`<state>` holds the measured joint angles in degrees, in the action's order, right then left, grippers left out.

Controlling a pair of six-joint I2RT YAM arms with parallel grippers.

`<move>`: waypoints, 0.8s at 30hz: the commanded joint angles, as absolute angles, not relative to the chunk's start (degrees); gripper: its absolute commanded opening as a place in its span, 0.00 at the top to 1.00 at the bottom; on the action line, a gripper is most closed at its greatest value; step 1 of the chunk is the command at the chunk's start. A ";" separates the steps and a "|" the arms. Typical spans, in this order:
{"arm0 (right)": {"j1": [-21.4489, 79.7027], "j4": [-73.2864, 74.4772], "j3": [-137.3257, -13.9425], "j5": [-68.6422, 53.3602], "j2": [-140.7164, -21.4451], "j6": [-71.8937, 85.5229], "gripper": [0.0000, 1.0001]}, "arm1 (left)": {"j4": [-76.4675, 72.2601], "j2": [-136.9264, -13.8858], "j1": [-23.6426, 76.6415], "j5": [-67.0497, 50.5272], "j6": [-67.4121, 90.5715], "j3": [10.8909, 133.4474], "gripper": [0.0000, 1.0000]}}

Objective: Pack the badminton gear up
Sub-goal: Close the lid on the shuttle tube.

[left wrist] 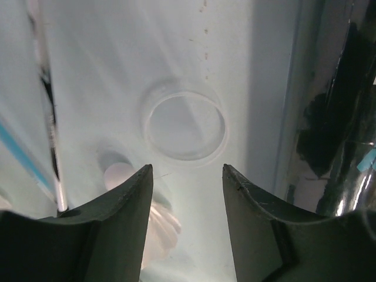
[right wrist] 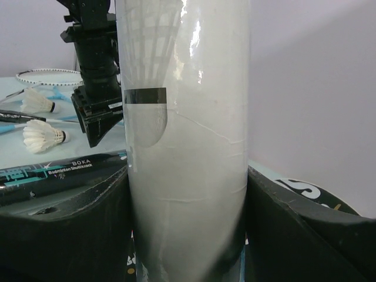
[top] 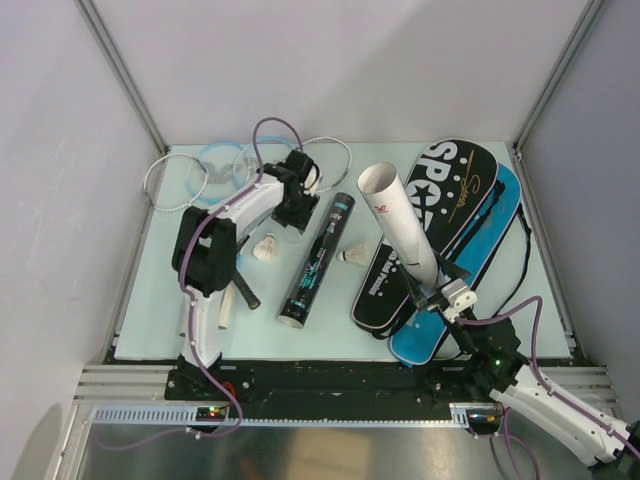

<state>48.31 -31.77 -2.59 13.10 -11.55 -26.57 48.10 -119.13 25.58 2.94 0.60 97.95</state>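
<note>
The fingers of the right gripper clamp the lower end of a long white translucent tube, which tilts over the black racket-shaped fabric bag and the blue one. The left gripper hangs with its fingers apart and empty above a clear round plastic cap. A long black tube lies on the pale table with small white feather shuttlecocks on either side.

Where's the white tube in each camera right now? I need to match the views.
Top external: the white tube stands tilted, right of centre, clamped in the right claw.
Left wrist: not in it.
Right wrist: it fills the centre, between that claw's own jaws.
Shared landmark: the black tube, centre in top, lower left in right wrist.
</note>
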 commanded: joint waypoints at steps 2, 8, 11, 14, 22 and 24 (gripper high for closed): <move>48.71 -34.15 -5.35 14.44 -9.72 -26.23 0.72 | 47.24 -121.29 26.81 3.94 -1.73 100.08 0.45; 48.94 -33.19 -5.73 15.62 -7.80 -25.78 0.71 | 47.19 -122.59 28.10 4.15 -0.97 99.08 0.45; 48.95 -33.28 -5.96 15.71 -8.06 -25.56 0.70 | 47.20 -124.11 28.61 4.52 -0.51 99.08 0.45; 48.99 -32.65 -6.37 15.83 -8.08 -25.45 0.70 | 47.20 -125.53 28.80 4.37 0.30 99.29 0.47; 49.12 -31.97 -6.79 16.40 -7.55 -25.69 0.70 | 47.07 -126.82 28.81 4.38 2.10 98.60 0.67; 49.20 -31.79 -6.90 16.32 -7.56 -25.56 0.70 | 47.10 -126.34 28.82 4.72 2.06 98.63 0.74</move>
